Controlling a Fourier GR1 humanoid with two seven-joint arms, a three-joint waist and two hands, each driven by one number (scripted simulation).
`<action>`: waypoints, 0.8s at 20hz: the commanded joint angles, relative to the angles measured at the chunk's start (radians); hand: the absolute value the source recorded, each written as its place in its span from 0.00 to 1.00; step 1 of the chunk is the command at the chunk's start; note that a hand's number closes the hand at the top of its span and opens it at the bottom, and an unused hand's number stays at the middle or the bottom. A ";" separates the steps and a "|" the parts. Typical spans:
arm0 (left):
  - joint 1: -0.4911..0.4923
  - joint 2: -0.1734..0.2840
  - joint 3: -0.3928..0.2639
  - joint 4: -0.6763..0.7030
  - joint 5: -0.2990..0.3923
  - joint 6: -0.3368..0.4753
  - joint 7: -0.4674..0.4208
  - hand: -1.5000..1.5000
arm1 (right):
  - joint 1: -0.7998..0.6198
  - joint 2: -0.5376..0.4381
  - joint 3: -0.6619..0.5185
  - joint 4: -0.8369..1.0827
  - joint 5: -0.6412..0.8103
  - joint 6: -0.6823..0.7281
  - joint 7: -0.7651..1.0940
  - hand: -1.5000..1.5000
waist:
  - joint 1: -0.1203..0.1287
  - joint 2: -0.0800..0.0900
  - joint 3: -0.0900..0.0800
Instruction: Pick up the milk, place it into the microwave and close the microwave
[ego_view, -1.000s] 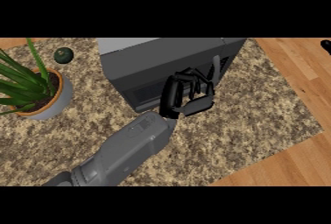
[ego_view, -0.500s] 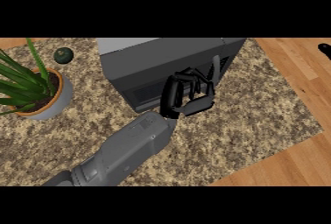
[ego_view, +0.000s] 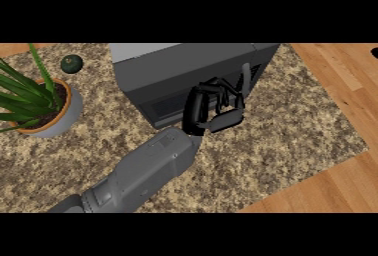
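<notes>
Nearest the lower edge, 1 grey forearm (ego_view: 144, 175) rises from the bottom left and runs diagonally up and to the right across the speckled stone counter (ego_view: 295, 125). From where it enters, this reads as the left arm, though only 1 arm shows, so that is a judgement.

At its end the left hand (ego_view: 210, 112) sits against the front of the microwave (ego_view: 192, 70), its black fingers (ego_view: 221, 90) curled over toward the dark front panel. What they curl on is not clear: they lie close to the vertical handle (ego_view: 245, 77) near the microwave's right edge and may be touching it or the door edge, but I cannot tell whether anything is clamped. Nothing shows in the palm.

The milk is not visible anywhere in view; it may be inside the microwave or hidden by the hand, and I cannot say which. So the relation that matters is hand to door: the handle's long axis runs up and down the view, just right of and beyond the fingertips. If the door needs closing, the push goes away from the robot, into the front face.

Farther left stand a potted plant (ego_view: 33, 107) and a small dark green round object (ego_view: 71, 63). The right hand is out of view except for a black fingertip at the upper right edge.
</notes>
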 joint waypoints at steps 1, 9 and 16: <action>-0.083 0.000 0.028 0.073 0.018 -0.037 0.023 1.00 | -0.003 -0.009 0.009 -0.002 -0.024 0.017 0.010 0.00 | -0.014 0.012 -0.004; -0.068 0.000 -0.040 0.176 -0.001 0.040 0.076 1.00 | -0.007 -0.017 0.021 -0.005 -0.088 0.064 0.014 0.00 | 0.003 0.010 0.002; -0.052 0.000 -0.055 0.206 0.044 0.080 0.111 1.00 | -0.004 -0.046 0.014 -0.030 -0.122 0.062 0.030 0.00 | 0.044 -0.005 -0.002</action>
